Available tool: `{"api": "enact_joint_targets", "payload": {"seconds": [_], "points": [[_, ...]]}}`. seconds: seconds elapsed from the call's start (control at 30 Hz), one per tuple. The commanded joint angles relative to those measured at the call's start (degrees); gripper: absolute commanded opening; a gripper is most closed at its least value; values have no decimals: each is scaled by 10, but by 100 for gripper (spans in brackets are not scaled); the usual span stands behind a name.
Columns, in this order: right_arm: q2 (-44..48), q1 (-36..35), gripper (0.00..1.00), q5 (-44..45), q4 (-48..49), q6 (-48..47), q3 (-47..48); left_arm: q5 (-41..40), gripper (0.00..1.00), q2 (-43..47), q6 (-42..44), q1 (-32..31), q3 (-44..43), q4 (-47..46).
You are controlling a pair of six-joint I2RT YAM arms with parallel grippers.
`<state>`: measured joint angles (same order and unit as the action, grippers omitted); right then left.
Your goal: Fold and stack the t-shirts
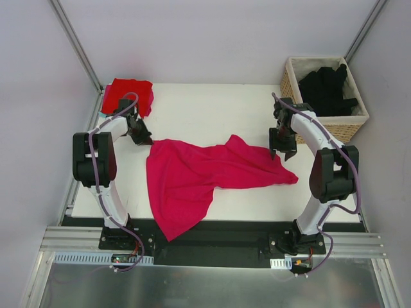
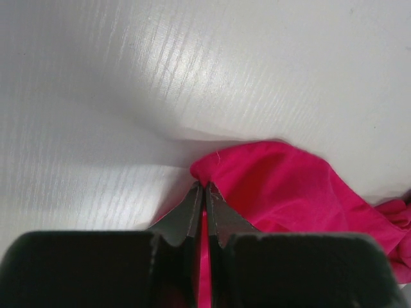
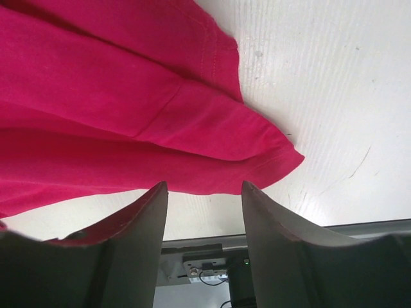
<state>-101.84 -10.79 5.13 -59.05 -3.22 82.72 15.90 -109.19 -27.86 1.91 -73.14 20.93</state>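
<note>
**Pink shirt (image 1: 192, 173) gripped by left hand (image 1: 142, 136) — right hand (image 1: 282, 153) open**

The pink shirt sprawls across the middle of the surface (image 1: 205, 109), its 10 o'clock corner pinched; the right hand stands by its 3 o'clock edge. A red shirt (image 1: 128, 95) lies at 11 — black shirts (image 1: 327, 90) fill the basket (image 1: 356, 119) at 1.

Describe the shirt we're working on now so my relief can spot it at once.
On the white table, between the two arms, lies one shirt spread loose, a corner pinched in the left tool. It is magenta-pink and unfolded, unlike the brighter red shirt at the table's far-left corner and the black shirts in the basket.
</note>
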Motion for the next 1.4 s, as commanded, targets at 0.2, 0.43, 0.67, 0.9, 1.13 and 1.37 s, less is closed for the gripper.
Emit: {"api": "enact_joint_targets", "payload": {"seconds": [0.2, 0.43, 0.67, 0.9, 1.13, 1.37], "points": [[-29, -6, 43, -11, 33, -6, -27, -14, 0, 57, 15, -1, 17, 19], [-78, 2, 39, 14, 35, 1, -10, -24, 0, 86, 27, 1, 29, 34], [-111, 3, 34, -4, 41, 1, 19, -26, 0, 101, 35, 2, 37, 42], [-115, 2, 28, -8, 46, 0, 18, -22, 0, 102, 40, 4, 31, 46], [-116, 2, 20, -39, 64, 8, -1, -19, 0, 101, 49, 5, 16, 53], [-98, 2, 1, -46, 69, 9, -17, -19, 0, 100, 57, 8, 6, 60]]}}
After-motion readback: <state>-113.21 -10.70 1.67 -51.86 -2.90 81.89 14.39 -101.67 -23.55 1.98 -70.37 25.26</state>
